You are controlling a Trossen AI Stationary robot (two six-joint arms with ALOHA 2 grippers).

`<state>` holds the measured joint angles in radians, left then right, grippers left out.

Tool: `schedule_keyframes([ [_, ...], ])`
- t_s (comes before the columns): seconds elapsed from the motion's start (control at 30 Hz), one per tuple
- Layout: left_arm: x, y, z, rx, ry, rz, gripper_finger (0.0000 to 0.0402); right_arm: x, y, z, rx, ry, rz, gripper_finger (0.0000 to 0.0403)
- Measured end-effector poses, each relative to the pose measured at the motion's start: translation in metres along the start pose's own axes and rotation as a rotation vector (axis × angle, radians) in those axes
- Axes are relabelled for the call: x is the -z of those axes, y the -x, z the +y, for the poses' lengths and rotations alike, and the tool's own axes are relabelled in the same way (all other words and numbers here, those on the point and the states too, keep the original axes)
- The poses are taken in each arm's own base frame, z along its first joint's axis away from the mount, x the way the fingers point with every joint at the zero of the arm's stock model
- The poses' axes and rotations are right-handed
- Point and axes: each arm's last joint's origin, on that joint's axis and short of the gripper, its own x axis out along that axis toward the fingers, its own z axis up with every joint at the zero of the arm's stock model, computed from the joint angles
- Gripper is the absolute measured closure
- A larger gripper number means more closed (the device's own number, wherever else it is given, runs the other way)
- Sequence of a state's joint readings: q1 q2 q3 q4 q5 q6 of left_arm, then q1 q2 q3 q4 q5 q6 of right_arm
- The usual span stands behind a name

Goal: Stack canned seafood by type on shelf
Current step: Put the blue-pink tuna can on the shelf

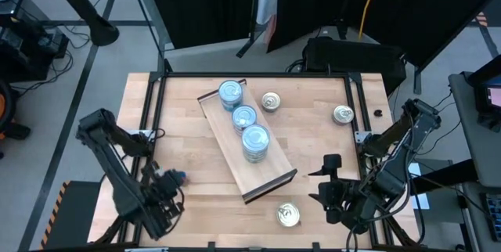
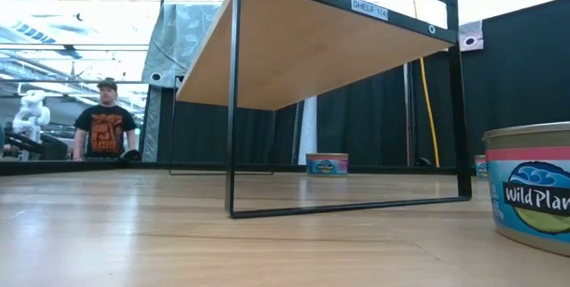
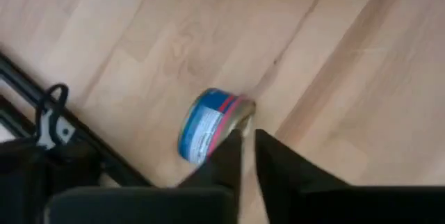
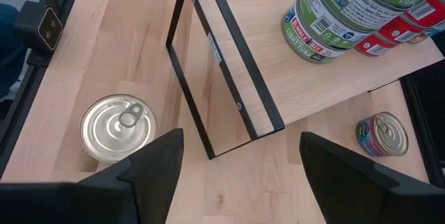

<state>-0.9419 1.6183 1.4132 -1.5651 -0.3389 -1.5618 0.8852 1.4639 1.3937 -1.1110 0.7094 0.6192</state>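
- Left gripper (image 3: pixel 247 135), dark fingers nearly together, is above a round blue-and-red labelled tin (image 3: pixel 208 124) lying on its side at the table's near left edge.
- Right gripper (image 4: pixel 240 156) hangs wide above the tabletop (image 1: pixel 321 131), holding nothing.
- Three stacks of blue-topped tins (image 1: pixel 244 118) stand on the pale wooden shelf (image 1: pixel 258 175).
- Silvery pull-tab tins (image 1: pixel 288 215) lie scattered around it.

shelf (image 2: pixel 383 11) label "SHELF 114", tin (image 2: pixel 534 189) apparently "Wild Plan"
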Motion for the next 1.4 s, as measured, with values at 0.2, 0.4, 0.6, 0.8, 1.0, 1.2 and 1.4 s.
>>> schedule_keyframes([
  [0.2,-0.015,0.019,0.041,0.116,-0.02,0.002,0.0217,0.0,0.0,0.0,-0.005,0.0,0.003,0.0124],
  [0.4,-0.013,0.013,0.059,0.154,-0.096,-0.003,0.0072,0.001,0.002,0.002,-0.013,-0.002,0.002,0.0124],
  [0.6,-0.001,-0.014,0.051,0.114,-0.162,0.08,0.0006,0.003,0.005,0.005,-0.023,0.011,-0.004,0.0124],
  [0.8,0.008,-0.041,0.038,0.157,-0.267,0.089,0.0009,0.003,0.005,0.005,-0.021,0.011,-0.007,0.0124],
  [1.0,0.01,-0.069,0.041,0.103,-0.288,0.131,0.0009,0.003,0.005,0.005,-0.021,0.01,-0.008,0.0124],
  [1.2,0.011,-0.088,0.04,0.133,-0.313,0.151,0.0009,0.003,0.005,0.005,-0.022,0.005,-0.009,0.0124],
  [1.4,0.015,-0.104,0.043,0.13,-0.353,0.175,0.0009,0.003,0.005,0.005,-0.023,0.008,-0.009,0.0124],
])
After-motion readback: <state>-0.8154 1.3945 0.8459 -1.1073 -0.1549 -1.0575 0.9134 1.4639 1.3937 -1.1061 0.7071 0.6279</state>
